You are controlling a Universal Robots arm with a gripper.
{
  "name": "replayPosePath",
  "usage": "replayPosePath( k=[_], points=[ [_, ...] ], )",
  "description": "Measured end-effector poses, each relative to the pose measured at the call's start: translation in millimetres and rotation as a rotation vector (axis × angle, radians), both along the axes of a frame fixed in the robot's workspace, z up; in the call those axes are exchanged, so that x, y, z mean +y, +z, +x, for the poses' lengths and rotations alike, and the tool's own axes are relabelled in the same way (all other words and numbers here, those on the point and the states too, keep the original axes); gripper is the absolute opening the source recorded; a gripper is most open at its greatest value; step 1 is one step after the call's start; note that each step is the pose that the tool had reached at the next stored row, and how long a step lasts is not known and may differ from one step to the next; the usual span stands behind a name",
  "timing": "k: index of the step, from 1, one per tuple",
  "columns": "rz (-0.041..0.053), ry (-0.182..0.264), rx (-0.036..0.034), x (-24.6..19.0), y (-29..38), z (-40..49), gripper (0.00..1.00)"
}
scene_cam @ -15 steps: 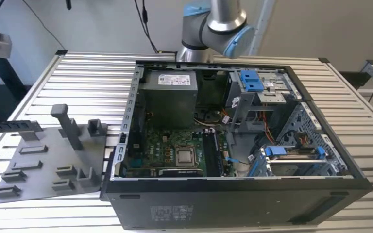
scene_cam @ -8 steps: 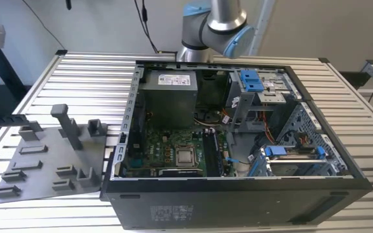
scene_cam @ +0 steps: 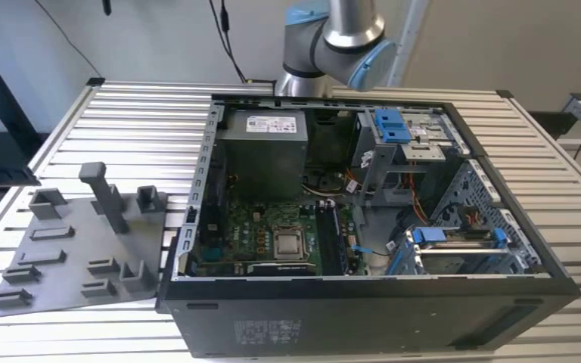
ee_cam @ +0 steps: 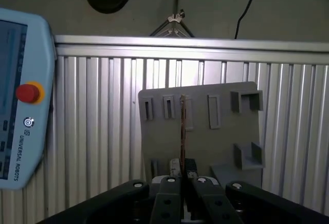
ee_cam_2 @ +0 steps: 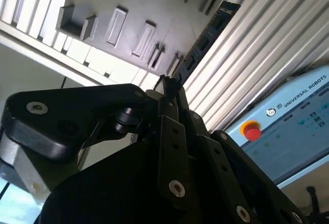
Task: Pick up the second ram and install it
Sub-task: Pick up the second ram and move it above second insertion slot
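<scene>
My gripper is shut on the second ram, a long dark stick that juts out from between the fingertips. In the first wrist view the ram is seen edge-on as a thin upright strip, with the gripper closed at its near end. Beyond it in both wrist views lies the gray plastic tray with its slots and posts, well away from the ram. In the exterior view the tray sits on the slatted table at the exterior view's left, beside the open computer case.
The motherboard lies in the case floor, with dark memory slots beside the processor socket. A power supply and blue-tabbed drive cages stand around it. The arm rises behind the case. A teach pendant lies on the table.
</scene>
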State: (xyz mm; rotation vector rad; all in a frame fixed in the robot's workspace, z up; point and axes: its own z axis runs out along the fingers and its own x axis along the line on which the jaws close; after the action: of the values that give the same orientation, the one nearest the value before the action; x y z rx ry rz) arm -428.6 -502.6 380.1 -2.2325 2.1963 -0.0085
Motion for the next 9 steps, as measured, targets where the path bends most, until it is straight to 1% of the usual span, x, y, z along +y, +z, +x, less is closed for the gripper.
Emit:
replayPosePath(
  k=[9],
  points=[
    [-0.0002, 0.000, 0.0000, 0.0, 0.5, 0.0, 0.15]
  ],
)
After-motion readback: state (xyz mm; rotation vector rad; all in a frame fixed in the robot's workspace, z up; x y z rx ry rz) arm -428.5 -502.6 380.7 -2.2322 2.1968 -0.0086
